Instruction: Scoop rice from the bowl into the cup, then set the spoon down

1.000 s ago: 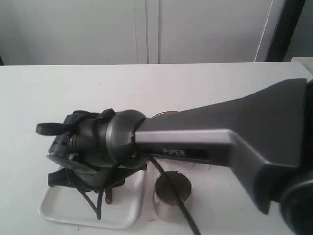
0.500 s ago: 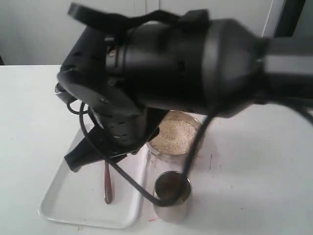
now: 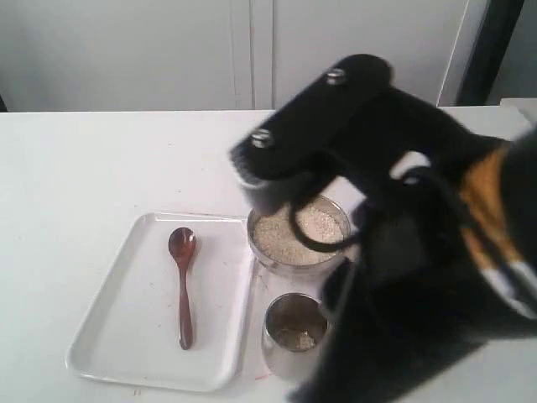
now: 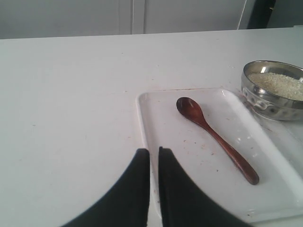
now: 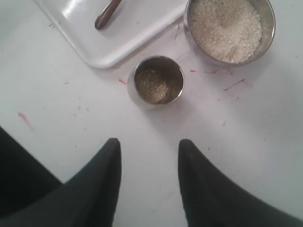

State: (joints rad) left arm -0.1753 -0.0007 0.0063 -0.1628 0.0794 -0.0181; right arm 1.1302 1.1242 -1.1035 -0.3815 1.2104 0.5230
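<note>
Pulled back off the white tray (image 3: 117, 336), my right fingers (image 5: 102, 189) hang spread; the dark reddish-brown wooden spoon (image 3: 182, 285) lies on it, left fingers (image 4: 135, 189) slightly open: task looks done.

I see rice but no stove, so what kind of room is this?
Probably a robot test lab, not a kitchen: a white table, plain white cabinet doors behind it, and a black robot arm near the bowl of rice.
</note>
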